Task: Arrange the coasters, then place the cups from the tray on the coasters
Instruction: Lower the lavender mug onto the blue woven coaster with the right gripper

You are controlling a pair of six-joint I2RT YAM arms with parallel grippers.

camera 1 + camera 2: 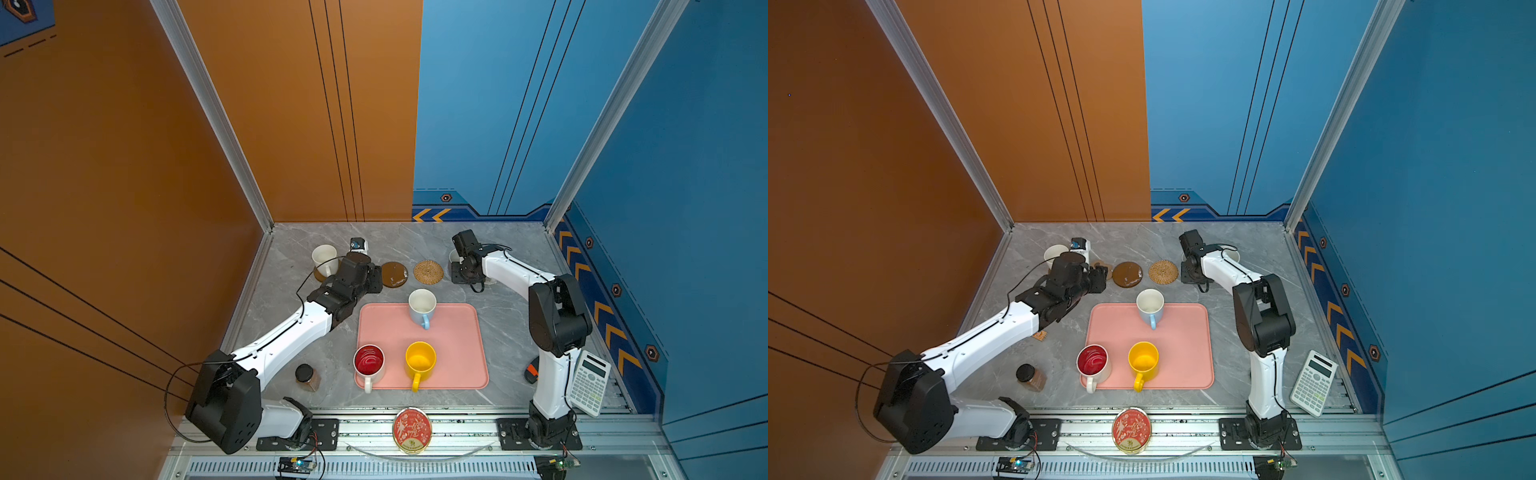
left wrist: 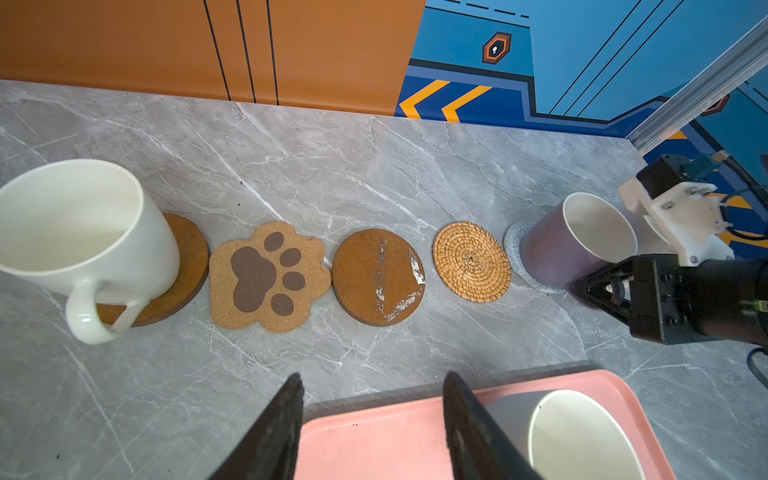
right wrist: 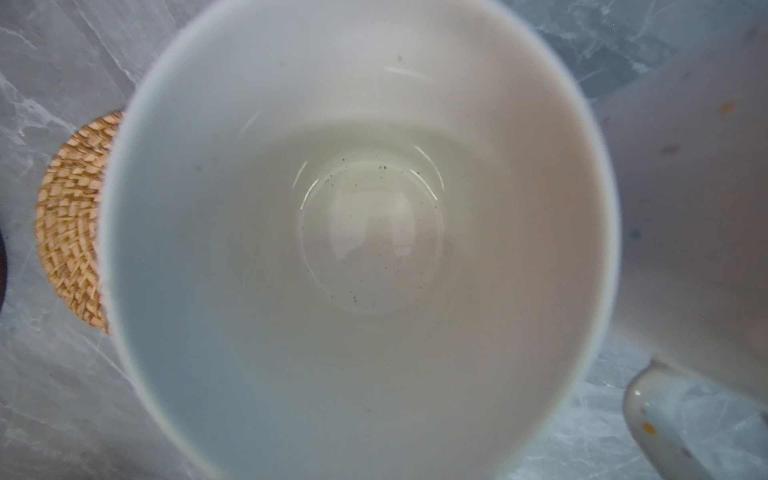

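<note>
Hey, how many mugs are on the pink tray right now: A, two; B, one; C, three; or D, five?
C: only the light blue mug, the yellow mug and the white mug with the red inside stand on the pink tray.

My wrist view hid the jaws of the right gripper; the lavender mug beneath them was blurred, the speckled mug alongside cut off.
</note>
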